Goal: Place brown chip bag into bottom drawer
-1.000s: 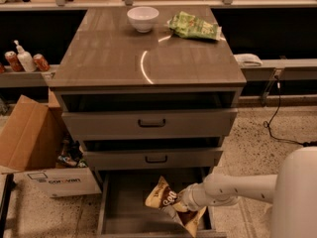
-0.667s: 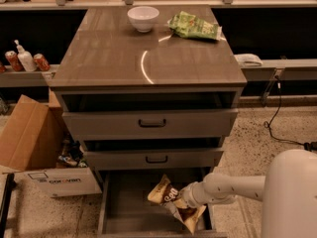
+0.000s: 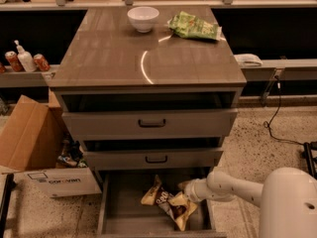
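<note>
The brown chip bag (image 3: 168,203) lies inside the open bottom drawer (image 3: 124,209), right of its middle, with its pale yellow ends pointing up-left and down-right. My gripper (image 3: 184,187) is at the end of the white arm that reaches in from the right. It sits low over the drawer, at the bag's upper right edge. I cannot tell whether it touches the bag.
Two upper drawers with black handles (image 3: 152,124) stand slightly open above. On the cabinet top are a white bowl (image 3: 143,18) and a green bag (image 3: 194,27). A cardboard box (image 3: 34,148) stands on the floor to the left. My white base (image 3: 290,205) is at the lower right.
The bag has sunk lower into the bottom drawer and lies flatter. My gripper has shifted down and back toward the bag's upper right edge.
</note>
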You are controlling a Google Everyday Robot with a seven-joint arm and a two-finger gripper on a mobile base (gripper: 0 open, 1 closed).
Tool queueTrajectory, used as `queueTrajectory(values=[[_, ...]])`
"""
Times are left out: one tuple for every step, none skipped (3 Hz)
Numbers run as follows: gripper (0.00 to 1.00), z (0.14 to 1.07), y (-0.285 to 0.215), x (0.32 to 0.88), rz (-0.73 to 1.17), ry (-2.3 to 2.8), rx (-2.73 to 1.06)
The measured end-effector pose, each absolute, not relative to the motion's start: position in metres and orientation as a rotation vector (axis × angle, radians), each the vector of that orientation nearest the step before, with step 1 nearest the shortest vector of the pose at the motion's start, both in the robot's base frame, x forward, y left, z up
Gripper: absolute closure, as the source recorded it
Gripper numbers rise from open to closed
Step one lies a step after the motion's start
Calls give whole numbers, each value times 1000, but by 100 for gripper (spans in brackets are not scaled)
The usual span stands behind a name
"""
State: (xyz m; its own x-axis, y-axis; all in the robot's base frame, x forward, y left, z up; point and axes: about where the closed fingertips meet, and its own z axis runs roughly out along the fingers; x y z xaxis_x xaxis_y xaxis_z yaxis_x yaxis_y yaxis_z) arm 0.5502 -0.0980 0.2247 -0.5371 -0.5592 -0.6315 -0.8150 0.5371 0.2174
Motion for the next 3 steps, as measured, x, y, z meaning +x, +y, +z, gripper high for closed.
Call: queueTrajectory(values=[[0, 216, -103, 570, 733, 2245, -1059], [0, 227, -132, 570, 708, 2233, -1004], [0, 244, -162, 537, 688, 2240, -971]])
